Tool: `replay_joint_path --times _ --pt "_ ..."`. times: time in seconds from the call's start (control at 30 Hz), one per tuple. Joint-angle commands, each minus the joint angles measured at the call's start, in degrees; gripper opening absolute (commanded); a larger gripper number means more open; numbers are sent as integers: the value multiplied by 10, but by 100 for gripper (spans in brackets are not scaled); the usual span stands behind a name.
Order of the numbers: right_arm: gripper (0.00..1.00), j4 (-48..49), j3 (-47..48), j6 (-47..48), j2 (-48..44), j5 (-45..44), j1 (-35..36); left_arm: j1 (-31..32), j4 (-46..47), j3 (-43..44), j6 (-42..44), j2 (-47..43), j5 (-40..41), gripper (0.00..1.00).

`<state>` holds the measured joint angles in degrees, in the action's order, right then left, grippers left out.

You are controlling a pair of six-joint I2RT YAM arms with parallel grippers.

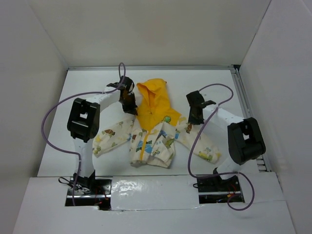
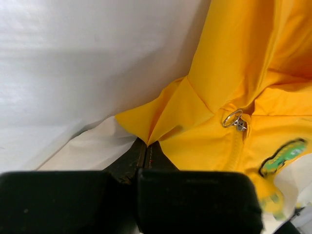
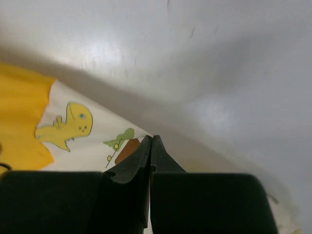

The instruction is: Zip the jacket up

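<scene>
The jacket [image 1: 152,139] lies flat in the middle of the table, its yellow hood [image 1: 153,100] pointing away and its printed cream sleeves spread to both sides. My left gripper [image 1: 131,109] sits at the jacket's left shoulder, and in the left wrist view it [image 2: 145,142] is shut on a fold of yellow fabric [image 2: 204,136]. The silver zipper pull [image 2: 234,119] rests high on the chest, near a green patch [image 2: 282,156]. My right gripper [image 1: 194,120] is at the right shoulder. In its wrist view it [image 3: 152,139] is shut on the corner of the printed cream fabric [image 3: 87,141].
White walls enclose the table on three sides. A metal rail [image 1: 240,95] runs along the right edge. Purple cables [image 1: 53,117] loop off both arms. The arm bases stand in dark cut-outs at the near edge.
</scene>
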<state>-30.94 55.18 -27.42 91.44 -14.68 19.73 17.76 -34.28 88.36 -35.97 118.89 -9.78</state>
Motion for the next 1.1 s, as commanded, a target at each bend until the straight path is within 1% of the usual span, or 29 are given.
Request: replay_joint_path --times 0.0,0.07,0.13,0.17,0.2,0.23,0.27,0.3,0.33,0.37,0.4,0.43,0.47,0.5,0.53,0.57,0.6,0.63,0.67,0.7,0.77,0.8,0.87,0.9,0.93,0.97,1.0,1.03,1.07 --pt "0 10 79 14 26 -121 -48 -18 22 43 33 4 13 0" --pt "0 34 128 52 54 -152 -64 -24 27 56 43 6 22 0" --pt "1 40 156 63 80 -167 -72 -29 28 68 47 7 22 1" --pt "9 39 182 64 108 -188 -75 -34 21 74 49 11 7 18" --pt "24 30 197 61 123 -198 -75 -35 14 87 50 11 -3 33" --pt "47 19 209 68 141 -201 -72 -36 11 86 52 -1 -12 47" --pt "58 -2 227 55 144 -236 -61 -35 16 82 56 -11 -19 79" --pt "70 -7 228 49 139 -244 -52 -33 21 75 58 -22 -26 99" --pt "95 -11 224 40 123 -250 -45 -31 28 70 63 -51 -28 99" --pt "99 -10 210 28 110 -252 -30 -30 29 67 64 -63 -29 99" --pt "100 -11 202 21 95 -239 -24 -28 25 64 63 -75 -36 99" --pt "100 -10 189 -2 59 -230 -19 -25 23 59 63 -104 -44 99" --pt "100 -10 161 -18 40 -195 -15 -23 23 50 63 -120 -57 99" --pt "100 -7 145 -30 17 -166 -8 -20 27 17 59 -138 -79 99" --pt "100 15 101 -38 -26 -131 -5 -12 36 -5 57 -179 -93 99" --pt "100 32 78 -27 -47 -87 2 -4 57 -29 55 -198 -110 99" --pt "99 49 51 -15 -69 14 16 12 68 -87 42 -220 -156 99" --pt "99 74 -1 -11 -110 57 23 24 84 -121 35 -268 -178 99" --pt "99 83 -26 -10 -128 92 32 38 131 -163 28 -291 -200 99" --pt "99 94 -74 -15 -163 141 45 66 155 -239 17 -327 -234 99" --pt "99 113 -117 -37 -192 178 62 89 202 -314 -6 -351 -254 99" --pt "99 133 -145 -39 -212 210 78 113 213 -327 -20 -358 -258 99" --pt "99 148 -150 -45 -218 214 91 138 235 -335 -32 -350 -251 99" --pt "99 150 -151 -49 -208 201 116 155 235 -328 -38 -330 -239 99" --pt "98 148 -146 -52 -198 191 123 163 236 -319 -38 -318 -228 99" --pt "93 143 -140 -61 -178 180 127 176 245 -305 -40 -297 -225 99" --pt "86 141 -134 -68 -172 155 133 181 246 -298 -39 -287 -224 99" --pt "72 138 -133 -73 -168 149 140 185 242 -286 -39 -277 -220 99" --pt "40 134 -141 -86 -172 133 141 190 232 -284 -45 -263 -212 99"
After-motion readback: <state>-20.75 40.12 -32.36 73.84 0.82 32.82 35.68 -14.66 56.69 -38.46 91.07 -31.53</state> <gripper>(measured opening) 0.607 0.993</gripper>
